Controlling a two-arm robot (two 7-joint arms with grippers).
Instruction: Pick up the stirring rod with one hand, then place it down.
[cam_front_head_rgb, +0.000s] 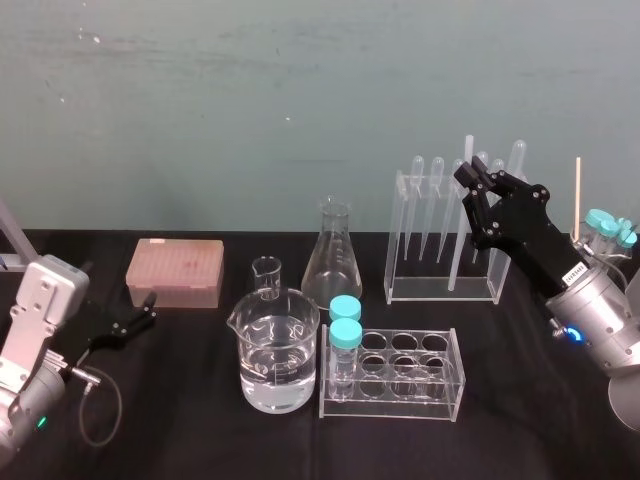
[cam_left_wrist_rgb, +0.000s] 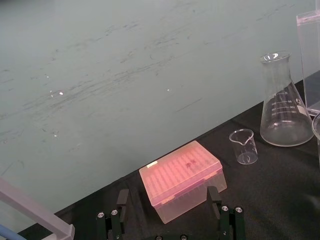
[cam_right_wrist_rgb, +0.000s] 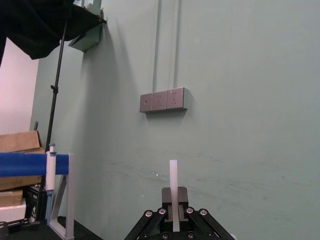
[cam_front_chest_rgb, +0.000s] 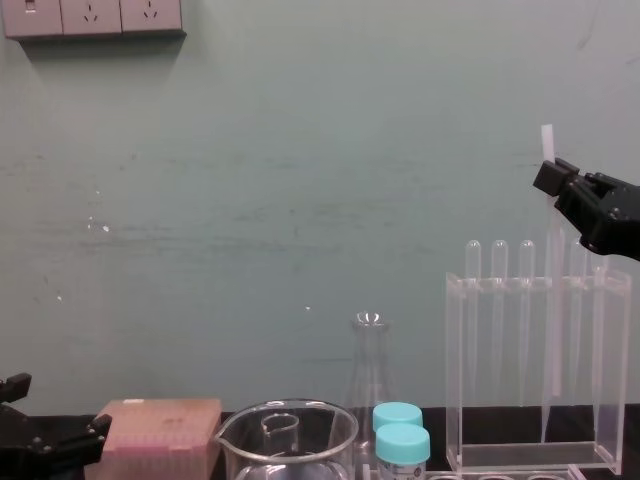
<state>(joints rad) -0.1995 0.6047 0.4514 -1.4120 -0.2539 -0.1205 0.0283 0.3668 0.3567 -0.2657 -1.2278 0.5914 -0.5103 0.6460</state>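
Clear glassware stands nearest: a beaker (cam_front_head_rgb: 278, 350) and a tube rack (cam_front_head_rgb: 400, 378). At the left, the left gripper (cam_front_head_rgb: 147, 308) is parked low, jaws spread. Farther back, the stirring rod (cam_right_wrist_rgb: 173, 177) is pinched upright by the right gripper (cam_front_head_rgb: 468, 182) at the pipette rack (cam_front_head_rgb: 400, 235), its top projecting above.

The right tool (cam_front_chest_rgb: 549, 178) grips the stirring rod (cam_front_chest_rgb: 547, 142) (upright).

head cam high, chest low (both see rack (cam_front_head_rgb: 440, 288))
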